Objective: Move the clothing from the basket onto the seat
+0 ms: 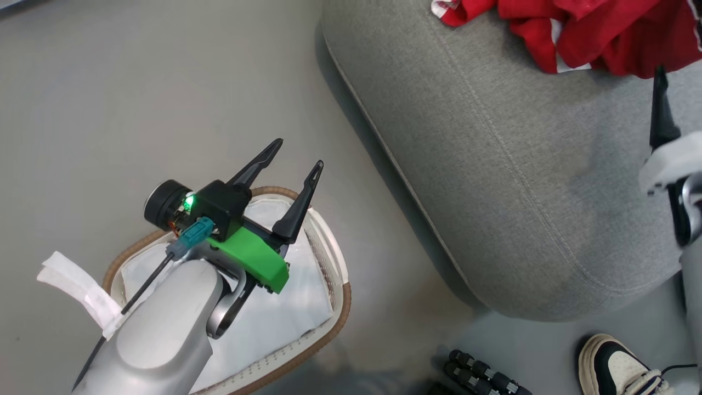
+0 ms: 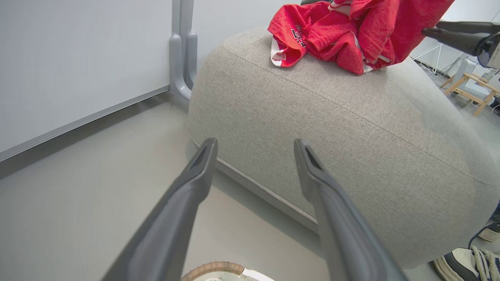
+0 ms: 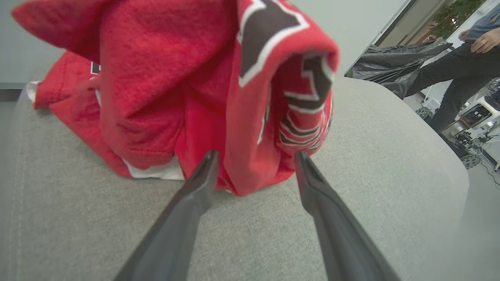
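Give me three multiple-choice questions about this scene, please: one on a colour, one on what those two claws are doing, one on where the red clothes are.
1. What colour is the rim of the basket?
A) blue B) tan C) black
2. How do the left gripper and the right gripper stand?
A) both open B) both shut C) left shut, right open
3. Where is the red clothing?
A) in the basket B) held by the left gripper C) on the grey seat

Answers:
1 B: the woven-look rim is tan around white plastic.
2 A: each wrist view shows its fingers spread apart.
3 C: it lies heaped on the seat, while the basket holds a white sheet.
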Robot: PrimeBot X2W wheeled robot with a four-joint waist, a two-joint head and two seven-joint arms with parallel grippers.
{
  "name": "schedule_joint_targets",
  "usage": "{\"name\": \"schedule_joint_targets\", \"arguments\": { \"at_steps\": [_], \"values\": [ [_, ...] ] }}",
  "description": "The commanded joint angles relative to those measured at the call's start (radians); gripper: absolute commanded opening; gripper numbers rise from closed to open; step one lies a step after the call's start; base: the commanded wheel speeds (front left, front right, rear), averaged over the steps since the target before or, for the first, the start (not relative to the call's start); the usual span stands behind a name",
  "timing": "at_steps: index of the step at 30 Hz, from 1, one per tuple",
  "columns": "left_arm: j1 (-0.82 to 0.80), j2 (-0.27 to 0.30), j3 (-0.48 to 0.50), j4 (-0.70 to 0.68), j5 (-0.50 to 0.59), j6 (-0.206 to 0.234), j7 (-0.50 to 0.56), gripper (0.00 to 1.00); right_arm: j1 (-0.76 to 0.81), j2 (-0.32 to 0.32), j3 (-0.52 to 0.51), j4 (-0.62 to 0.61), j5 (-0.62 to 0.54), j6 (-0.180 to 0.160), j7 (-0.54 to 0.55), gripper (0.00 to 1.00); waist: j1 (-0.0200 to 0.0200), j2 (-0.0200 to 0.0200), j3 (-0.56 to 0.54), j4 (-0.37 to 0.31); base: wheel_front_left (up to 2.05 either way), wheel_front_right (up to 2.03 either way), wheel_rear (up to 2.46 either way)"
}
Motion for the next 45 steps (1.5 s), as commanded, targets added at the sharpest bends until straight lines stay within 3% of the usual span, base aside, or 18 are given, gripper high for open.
{"name": "schedule_joint_targets", "arguments": {
  "at_steps": [1, 6, 12, 28, 36, 45],
  "values": [
    [0.020, -0.001, 0.011, 0.003, -0.008, -0.003, 0.000, 1.00, 0.045, 0.010, -0.004, -0.008, 0.005, -0.001, -0.002, 1.00, -0.0001, -0.0001, -0.023, -0.019, 0.00, 0.00, 0.00],
    [0.060, -0.016, 0.075, -0.007, 0.007, -0.003, 0.000, 1.00, 0.166, 0.036, 0.001, -0.053, 0.016, -0.001, -0.002, 1.00, -0.0001, -0.0001, -0.062, -0.024, 0.00, 0.00, 0.00],
    [0.142, -0.051, 0.210, -0.025, 0.056, -0.003, 0.000, 1.00, 0.264, 0.090, 0.076, -0.145, 0.041, -0.001, -0.002, 1.00, -0.0001, -0.0001, -0.130, 0.011, 0.00, 0.00, 0.00],
    [0.330, -0.162, 0.578, -0.019, 0.211, -0.003, -0.001, 1.00, 0.254, 0.171, 0.299, -0.291, 0.114, -0.001, -0.002, 1.00, -0.0001, -0.0001, -0.255, 0.213, 0.00, 0.00, 0.00],
    [0.397, -0.216, 0.719, 0.012, 0.268, -0.003, 0.000, 1.00, 0.306, 0.192, 0.324, -0.299, 0.123, -0.001, -0.002, 1.00, -0.0001, -0.0001, -0.321, 0.302, 0.00, 0.00, 0.00],
    [0.497, -0.248, 0.782, 0.009, 0.277, -0.003, 0.000, 1.00, 0.393, 0.194, 0.315, -0.284, 0.136, -0.001, -0.002, 1.00, -0.0001, -0.0001, -0.399, 0.340, 0.00, 0.00, 0.00]
  ]
}}
